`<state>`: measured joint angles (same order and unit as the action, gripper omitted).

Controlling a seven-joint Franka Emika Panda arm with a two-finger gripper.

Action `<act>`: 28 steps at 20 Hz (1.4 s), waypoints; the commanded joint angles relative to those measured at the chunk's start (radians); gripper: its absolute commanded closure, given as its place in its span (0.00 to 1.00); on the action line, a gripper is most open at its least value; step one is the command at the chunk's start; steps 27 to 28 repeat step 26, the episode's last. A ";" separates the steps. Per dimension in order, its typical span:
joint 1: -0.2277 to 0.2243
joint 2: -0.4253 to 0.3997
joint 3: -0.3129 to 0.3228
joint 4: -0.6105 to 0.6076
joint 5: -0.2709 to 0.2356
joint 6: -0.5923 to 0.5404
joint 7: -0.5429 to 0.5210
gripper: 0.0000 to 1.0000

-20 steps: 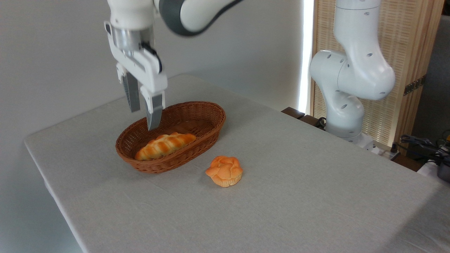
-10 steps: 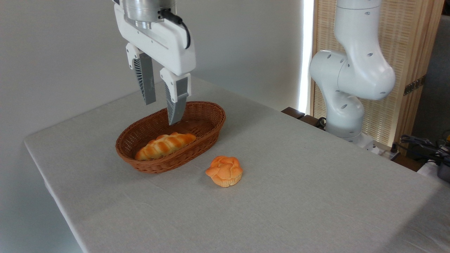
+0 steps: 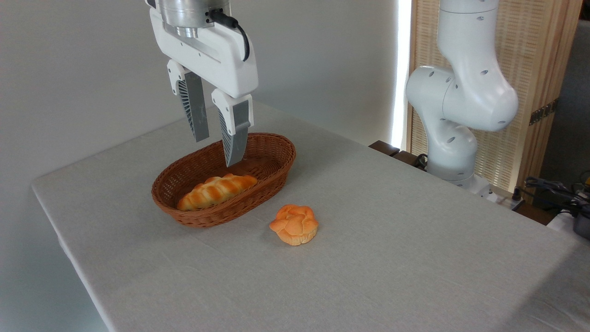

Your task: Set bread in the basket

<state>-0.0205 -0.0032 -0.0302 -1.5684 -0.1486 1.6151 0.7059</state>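
Note:
The long braided golden bread (image 3: 216, 191) lies inside the oval brown wicker basket (image 3: 276, 157), along its front side. My gripper (image 3: 215, 152) hangs above the basket's back half, fingers pointing down. It is open and holds nothing. A clear gap separates its fingertips from the bread below.
A small round knotted bun (image 3: 295, 224) sits on the grey tablecloth (image 3: 368, 258) just right of and in front of the basket. The arm's white base (image 3: 454, 138) stands at the table's far right edge, before a wooden slatted screen. Cables lie at the far right.
The gripper has risen and swung to the right from the basket's left rim, turning about its axis. In the last half second it barely moved. The bread stayed in the basket.

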 commanded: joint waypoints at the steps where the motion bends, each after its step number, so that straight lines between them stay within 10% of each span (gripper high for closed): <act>1: -0.007 0.014 -0.017 0.027 0.046 -0.034 0.001 0.00; 28: -0.007 0.017 -0.030 0.021 0.113 -0.037 -0.006 0.00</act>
